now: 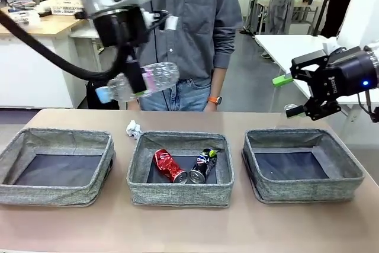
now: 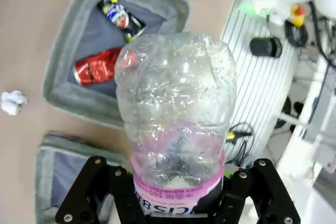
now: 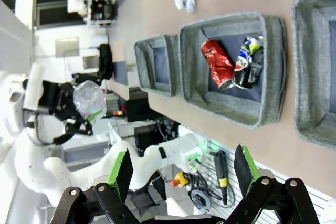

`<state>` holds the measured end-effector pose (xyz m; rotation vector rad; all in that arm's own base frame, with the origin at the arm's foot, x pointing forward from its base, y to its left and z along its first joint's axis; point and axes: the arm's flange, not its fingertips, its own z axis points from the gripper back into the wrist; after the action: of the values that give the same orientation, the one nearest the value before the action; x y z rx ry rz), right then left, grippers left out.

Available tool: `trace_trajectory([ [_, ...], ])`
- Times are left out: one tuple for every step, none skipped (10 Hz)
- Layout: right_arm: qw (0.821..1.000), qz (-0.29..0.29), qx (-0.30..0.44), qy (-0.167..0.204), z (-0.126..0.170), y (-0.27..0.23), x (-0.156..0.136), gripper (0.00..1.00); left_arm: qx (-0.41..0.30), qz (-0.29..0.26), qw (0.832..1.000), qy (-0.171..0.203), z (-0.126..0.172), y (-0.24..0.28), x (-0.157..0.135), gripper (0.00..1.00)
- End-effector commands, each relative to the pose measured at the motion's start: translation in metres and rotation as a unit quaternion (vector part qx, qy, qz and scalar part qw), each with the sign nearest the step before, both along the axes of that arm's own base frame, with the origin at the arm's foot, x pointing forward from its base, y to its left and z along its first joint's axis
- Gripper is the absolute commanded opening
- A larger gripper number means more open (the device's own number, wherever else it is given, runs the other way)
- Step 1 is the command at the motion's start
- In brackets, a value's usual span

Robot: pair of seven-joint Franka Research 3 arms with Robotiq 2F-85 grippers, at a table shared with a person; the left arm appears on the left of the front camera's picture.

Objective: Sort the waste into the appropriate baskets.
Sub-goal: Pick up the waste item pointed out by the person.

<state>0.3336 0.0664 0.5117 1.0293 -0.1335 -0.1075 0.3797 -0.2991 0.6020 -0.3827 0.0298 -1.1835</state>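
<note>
My left gripper point(image 1: 137, 81) is shut on a clear plastic bottle point(image 1: 145, 80) with a blue cap and pink label, held high above the table between the left basket point(image 1: 56, 167) and middle basket point(image 1: 180, 169). In the left wrist view the bottle point(image 2: 176, 114) rises between the fingers. A crushed red can point(image 1: 169, 165) and a crushed dark can point(image 1: 202, 165) lie in the middle basket. Crumpled white paper point(image 1: 133, 128) sits on the table behind that basket. My right gripper point(image 1: 288, 94) hangs open above the right basket point(image 1: 301, 164), holding nothing.
A person in a grey shirt point(image 1: 189, 34) stands at the far side of the table, arm hanging down. The left and right baskets hold nothing. Bare tabletop point(image 1: 189, 229) runs along the near edge.
</note>
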Motion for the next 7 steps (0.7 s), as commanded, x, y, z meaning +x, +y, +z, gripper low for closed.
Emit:
trace_trajectory([
  [1.000,0.006,-0.001,-0.001,0.002,-0.001,0.001,1.00,0.081,0.107,0.989,-0.067,0.021,-0.042,0.012,0.01],
  [1.000,0.006,-0.001,-0.001,0.002,-0.001,0.001,1.00,0.116,0.163,0.976,-0.087,0.034,-0.063,0.012,0.01],
  [1.000,0.006,-0.001,-0.001,0.002,-0.001,0.001,1.00,0.158,0.231,0.955,-0.096,0.043,-0.069,0.013,0.01],
  [1.000,0.006,-0.001,-0.001,0.002,-0.001,0.001,1.00,0.180,0.294,0.934,-0.096,0.050,-0.066,0.011,0.01],
  [1.000,0.006,-0.001,-0.001,0.002,-0.001,0.001,1.00,0.197,0.325,0.921,-0.091,0.056,-0.058,0.005,0.01],
  [1.000,0.006,-0.001,-0.001,0.002,-0.001,0.001,1.00,0.202,0.327,0.920,-0.083,0.062,-0.054,-0.006,0.01],
  [1.000,0.006,-0.001,-0.001,0.002,-0.001,0.001,1.00,0.182,0.310,0.928,-0.095,0.067,-0.056,-0.016,0.01],
])
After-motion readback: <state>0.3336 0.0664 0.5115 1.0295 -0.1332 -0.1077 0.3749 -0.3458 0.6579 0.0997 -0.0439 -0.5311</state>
